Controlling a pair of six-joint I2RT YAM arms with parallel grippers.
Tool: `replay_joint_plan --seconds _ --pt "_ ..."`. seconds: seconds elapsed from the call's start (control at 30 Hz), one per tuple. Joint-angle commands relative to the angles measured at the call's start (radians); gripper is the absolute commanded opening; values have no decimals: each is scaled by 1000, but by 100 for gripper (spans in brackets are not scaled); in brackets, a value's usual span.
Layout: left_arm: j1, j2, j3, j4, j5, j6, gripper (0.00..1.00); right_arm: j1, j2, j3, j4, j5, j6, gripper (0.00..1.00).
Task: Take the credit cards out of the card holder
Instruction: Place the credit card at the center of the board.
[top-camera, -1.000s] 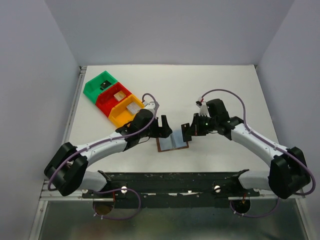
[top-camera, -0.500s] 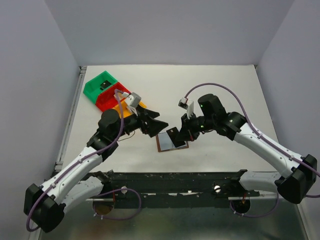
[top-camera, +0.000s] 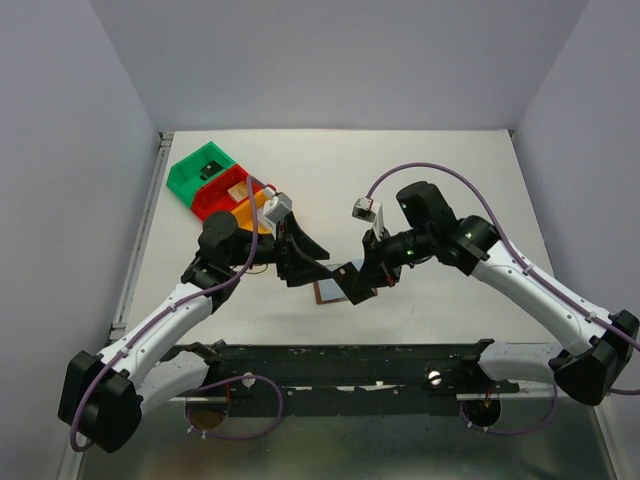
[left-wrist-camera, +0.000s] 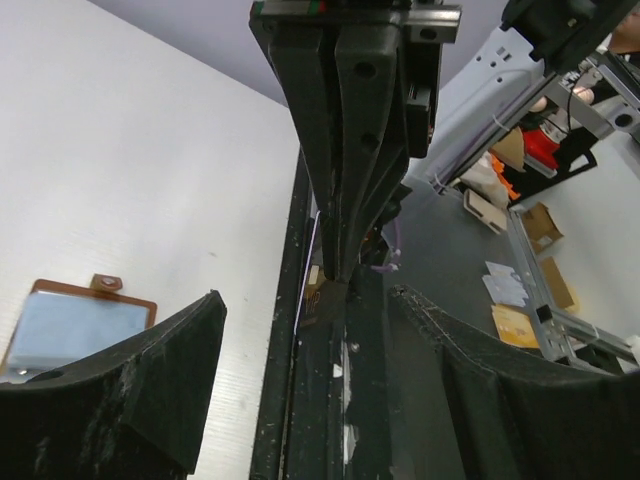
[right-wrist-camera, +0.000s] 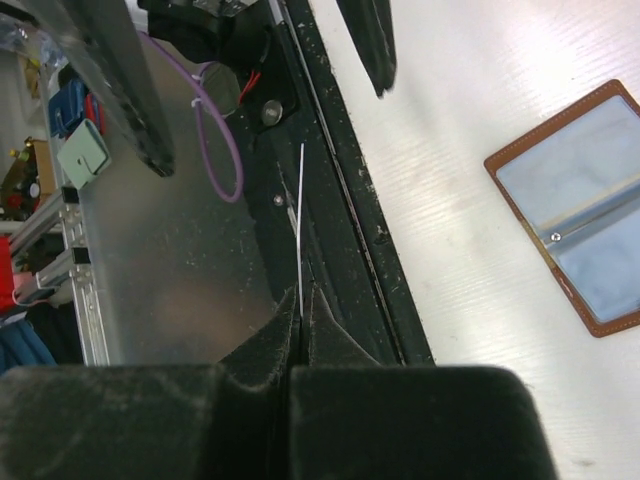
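Note:
The card holder (top-camera: 326, 292) lies open on the table, brown-edged with grey-blue pockets, also in the right wrist view (right-wrist-camera: 585, 205) and the left wrist view (left-wrist-camera: 72, 325). My right gripper (top-camera: 362, 272) hangs above its right half, shut on a dark credit card (top-camera: 350, 284). That card shows edge-on as a thin pale line (right-wrist-camera: 299, 225) sticking out from the closed right gripper (right-wrist-camera: 300, 300). My left gripper (top-camera: 316, 268) is open just left of the card. Its fingers (left-wrist-camera: 120, 380) stand either side of the right gripper's tip without touching it.
Green (top-camera: 205, 165), red (top-camera: 222, 192) and yellow (top-camera: 248, 214) bins sit at the back left, the yellow one partly behind my left arm. The black base rail (top-camera: 350, 355) runs along the near edge. Grey walls close in the table.
My right gripper has lifted a dark card up out of the card holder. My left gripper pulled back towards the bins, then swung in again beside the card.

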Motion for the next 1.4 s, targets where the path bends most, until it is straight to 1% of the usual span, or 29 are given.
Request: replay_joint_plan --seconds 0.0,0.13,0.23,0.33,0.43,0.53,0.63,0.67,0.7,0.73,0.8,0.83,0.87,0.93,1.03,1.17,1.27,1.37 --pt "-28 19 -6 47 83 -1 76 27 19 51 -55 -19 -19 0" --pt "-48 44 -4 62 88 -9 67 45 27 77 -66 3 -22 0" --pt "-68 67 7 66 105 -7 54 50 34 82 -72 12 -28 0" --pt "-72 84 4 66 117 -9 48 53 36 83 -71 12 -29 0" --pt "-77 89 1 70 123 -9 40 56 31 82 -71 15 -28 0" --pt "-80 92 2 68 131 -9 27 59 25 77 -67 17 -29 0" --pt "-83 98 5 70 134 -10 8 61 19 72 -63 15 -28 0" --pt "-83 98 2 74 129 -15 0 59 14 72 -61 33 -22 4" --pt "-80 96 -1 82 113 -23 0 61 2 71 -55 62 -6 20" --pt "-78 95 2 73 88 -21 0 61 -13 71 -46 131 23 35" --pt "-56 92 16 12 16 -1 0 49 -64 54 -9 274 95 52" --pt "-33 96 23 -5 -25 -4 0 27 -97 43 14 309 122 55" --pt "-8 105 34 -16 -79 -19 0 0 -127 33 28 352 154 57" --pt "49 136 51 -18 -189 -76 0 -56 -205 -7 66 438 201 58" --pt "81 229 131 -47 -344 -135 0 -71 -300 -76 116 637 218 60" --pt "81 484 319 -107 -504 -197 0 -70 -349 -176 160 829 315 60" --pt "80 666 486 -128 -573 -237 0 -73 -378 -274 213 873 375 59" --pt "84 835 634 -167 -663 -262 0 -73 -409 -337 267 793 373 59"
